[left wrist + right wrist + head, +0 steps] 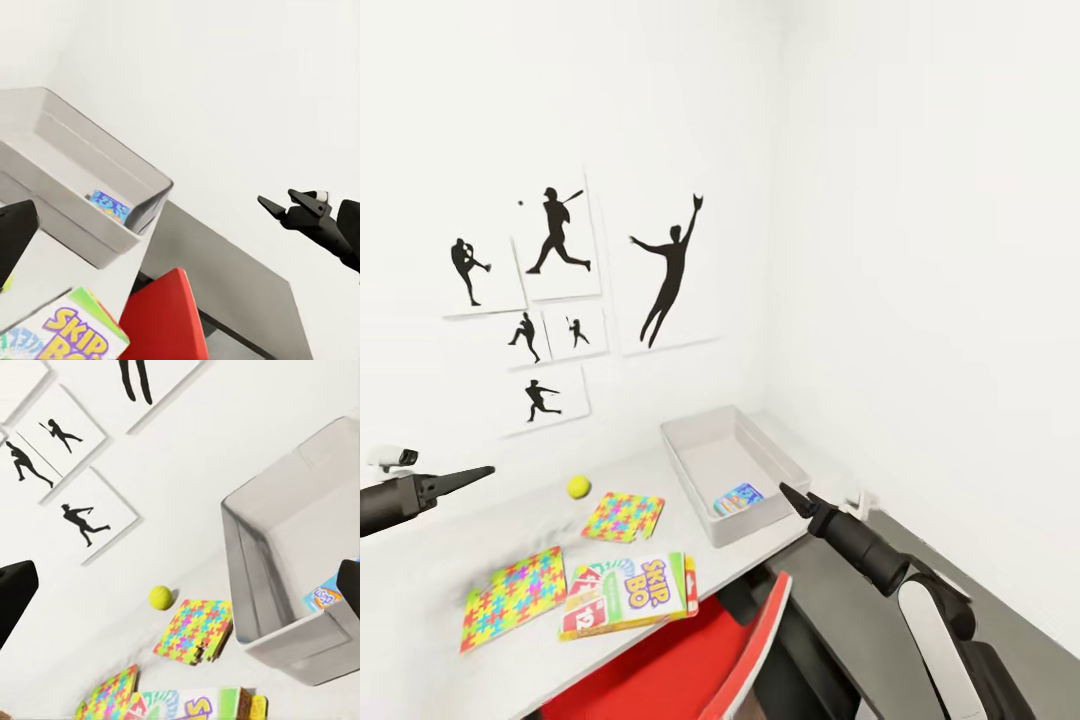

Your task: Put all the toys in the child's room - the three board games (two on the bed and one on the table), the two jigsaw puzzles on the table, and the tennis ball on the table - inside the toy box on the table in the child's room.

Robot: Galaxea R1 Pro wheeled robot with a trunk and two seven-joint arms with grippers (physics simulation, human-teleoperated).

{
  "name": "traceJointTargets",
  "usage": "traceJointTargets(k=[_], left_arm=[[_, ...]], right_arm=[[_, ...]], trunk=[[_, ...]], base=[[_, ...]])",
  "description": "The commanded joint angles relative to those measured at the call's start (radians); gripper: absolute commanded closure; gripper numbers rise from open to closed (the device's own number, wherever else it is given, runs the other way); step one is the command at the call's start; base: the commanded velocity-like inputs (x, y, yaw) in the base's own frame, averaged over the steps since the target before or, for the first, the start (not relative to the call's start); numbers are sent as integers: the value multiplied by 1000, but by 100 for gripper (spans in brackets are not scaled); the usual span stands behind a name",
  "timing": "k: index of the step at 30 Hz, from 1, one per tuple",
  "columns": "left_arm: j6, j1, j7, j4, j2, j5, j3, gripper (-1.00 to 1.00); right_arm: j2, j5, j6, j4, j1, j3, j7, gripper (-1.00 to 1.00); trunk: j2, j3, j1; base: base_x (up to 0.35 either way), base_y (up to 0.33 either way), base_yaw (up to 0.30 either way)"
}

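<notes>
Right black gripper is hovering at the lower right beside the light-grey flared toy box, fingers wide open and holding nothing. Left black gripper is pointing in from the left edge, fingers wide open, empty. A blue printed game box is lying inside the bin.

On the table, the toy box sits at the right end with one board game inside. Left of it lie the tennis ball and two jigsaw puzzles — nearer the front edge, two stacked board games, a chair below.
</notes>
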Motion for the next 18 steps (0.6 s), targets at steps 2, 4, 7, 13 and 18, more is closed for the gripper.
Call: traceJointTargets(k=[2, 4, 7, 13, 18], left_arm=[[10, -1, -5, 0, 0, -1, 1, -100], [10, -1, -5, 0, 0, -1, 1, -100], [10, -1, -5, 0, 0, -1, 0, -100], [11, -1, -5, 0, 0, -1, 1, -100], [11, -1, -5, 1, 1, -2, 2, -100]], right_arm=[[0, -8, 6, 0, 0, 0, -3, -100], [0, -9, 6, 0, -1, 1, -3, -100], [0, -9, 6, -1, 0, 1, -2, -100], [1, -7, 5, -1, -1, 4, -10, -100], [1, -8, 6, 0, 0, 6, -13, -100]], trunk=[[-2, 0, 0], [-2, 2, 0], [-2, 3, 0], [-2, 3, 0], [-2, 4, 0]], base=[[-244, 0, 200], [-290, 0, 174], [-312, 0, 75], [-318, 0, 25], [-239, 0, 200]])
